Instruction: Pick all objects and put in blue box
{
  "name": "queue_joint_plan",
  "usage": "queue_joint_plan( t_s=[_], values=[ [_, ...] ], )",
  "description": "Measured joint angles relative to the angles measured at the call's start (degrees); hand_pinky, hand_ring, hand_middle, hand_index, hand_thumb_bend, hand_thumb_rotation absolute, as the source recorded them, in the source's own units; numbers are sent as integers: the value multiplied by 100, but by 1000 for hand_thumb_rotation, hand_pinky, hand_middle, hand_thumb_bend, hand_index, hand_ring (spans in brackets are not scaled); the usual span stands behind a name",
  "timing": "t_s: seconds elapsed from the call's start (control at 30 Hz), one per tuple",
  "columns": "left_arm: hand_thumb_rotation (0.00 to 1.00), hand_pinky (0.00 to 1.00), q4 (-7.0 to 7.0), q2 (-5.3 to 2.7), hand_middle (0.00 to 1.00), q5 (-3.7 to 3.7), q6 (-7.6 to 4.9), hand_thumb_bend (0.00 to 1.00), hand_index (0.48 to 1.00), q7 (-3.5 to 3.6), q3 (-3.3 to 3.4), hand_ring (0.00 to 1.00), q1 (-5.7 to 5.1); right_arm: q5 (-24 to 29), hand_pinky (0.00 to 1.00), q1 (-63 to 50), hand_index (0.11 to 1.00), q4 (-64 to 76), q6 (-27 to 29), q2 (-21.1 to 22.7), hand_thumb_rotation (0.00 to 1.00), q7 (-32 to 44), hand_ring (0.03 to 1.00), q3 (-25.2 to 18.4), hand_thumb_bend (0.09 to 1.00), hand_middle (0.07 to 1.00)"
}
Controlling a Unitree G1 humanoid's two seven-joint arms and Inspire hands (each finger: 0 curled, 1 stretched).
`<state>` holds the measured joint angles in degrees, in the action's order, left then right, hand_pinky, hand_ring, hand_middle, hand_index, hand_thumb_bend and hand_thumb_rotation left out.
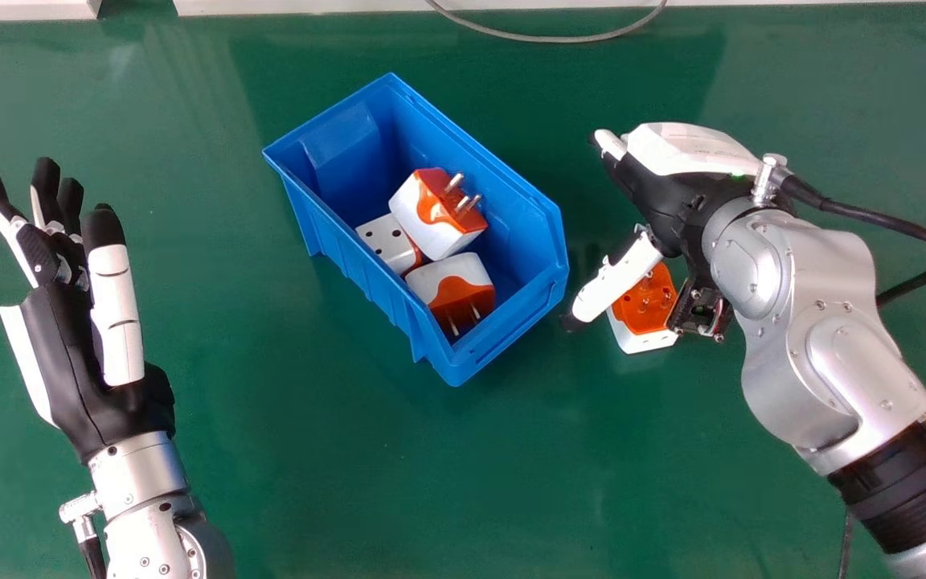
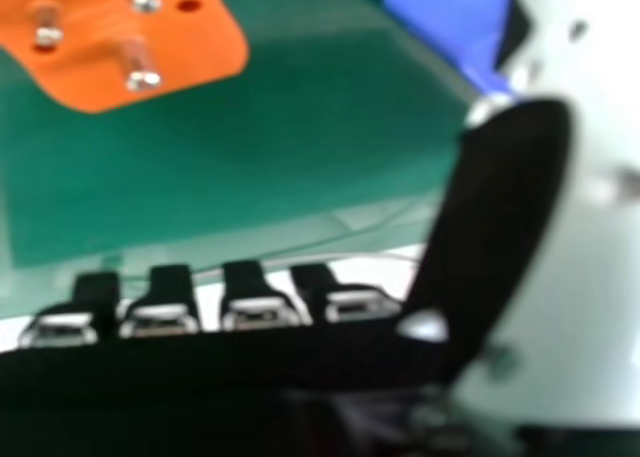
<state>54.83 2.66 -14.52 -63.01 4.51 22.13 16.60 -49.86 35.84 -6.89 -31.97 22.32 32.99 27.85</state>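
The blue box [image 1: 483, 342] stands mid-table in the head view, with several white and orange plug adapters [image 1: 439, 213] inside. Right of it, another adapter [image 1: 646, 305] lies on the green table, partly covered by my right hand [image 1: 664, 189], which is above and around it with its fingers open and its thumb on the box's side. The right hand view shows this adapter's orange face [image 2: 190, 67] with metal pins near my right hand [image 2: 500, 217]; a part of the blue box [image 2: 455, 22] appears there too. My left hand [image 1: 69, 346] is open and empty, left of the box.
Green table surface [image 1: 310, 498] surrounds the box. A grey cable [image 1: 543, 38] curves over the table's far edge, and white edging [image 1: 17, 8] runs along the back. A black cable [image 1: 905, 229] loops beside my right wrist.
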Motion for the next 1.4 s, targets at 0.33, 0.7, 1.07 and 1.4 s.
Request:
queue_joint_plan(
  t_s=[0.33,0.7,1.07,1.4],
  values=[
    [737,924,0,-6,971,-12,0,708,964,14,3,963,2,-189,1000,-1,1000,-15,-45,-11,405,35,1000,159,1000,1000],
    [733,938,-32,-9,980,-67,6,722,969,64,-5,972,5,-53,989,-471,955,-447,-97,-390,279,-399,1000,167,989,1000],
    [727,943,-38,-12,982,-194,51,725,970,187,-15,976,10,21,761,-605,897,-670,75,-424,267,-758,958,231,970,980],
    [723,934,-22,-11,979,-226,65,745,966,176,-12,972,14,7,601,-601,784,-666,214,-386,180,-1095,762,165,885,849]
  ],
)
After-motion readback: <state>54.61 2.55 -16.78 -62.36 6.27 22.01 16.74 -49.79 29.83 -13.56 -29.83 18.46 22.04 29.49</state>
